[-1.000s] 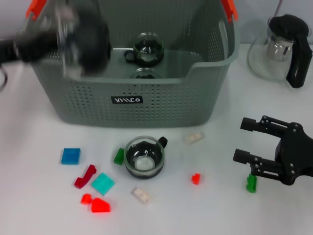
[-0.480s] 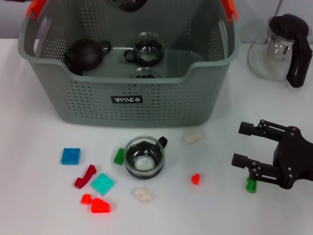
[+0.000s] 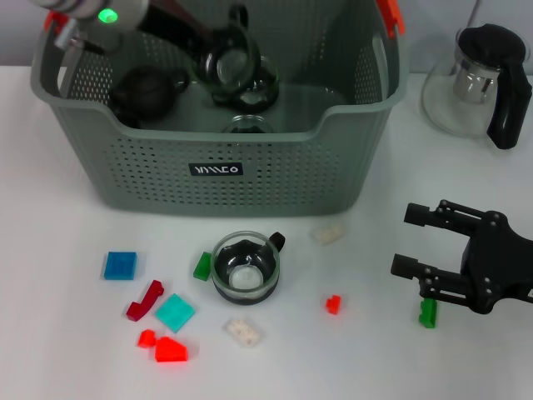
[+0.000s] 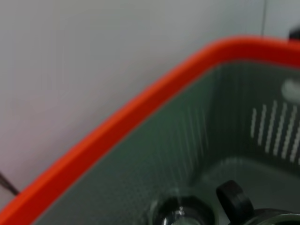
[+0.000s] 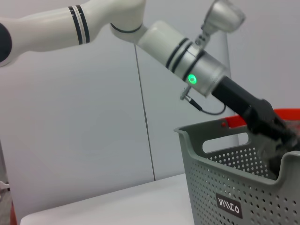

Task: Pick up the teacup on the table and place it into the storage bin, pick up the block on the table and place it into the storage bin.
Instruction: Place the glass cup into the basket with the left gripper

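One glass cup (image 3: pixel 225 60) is hanging from my left gripper (image 3: pixel 218 50), seemingly clamped, over the bin (image 3: pixel 333 158) so it drops inside. My right gripper (image 3: pixel 420 242) is waiting spread and empty above a green block (image 3: pixel 428 312).

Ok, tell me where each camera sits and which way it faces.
Head view: from the robot's head, down at the table; the storage bin, left gripper and right gripper show.
Left wrist view: on the left wrist, into the bin; no gripper shows.
Right wrist view: on the right wrist, low, facing the bin front; the left arm shows.
All share the bin.
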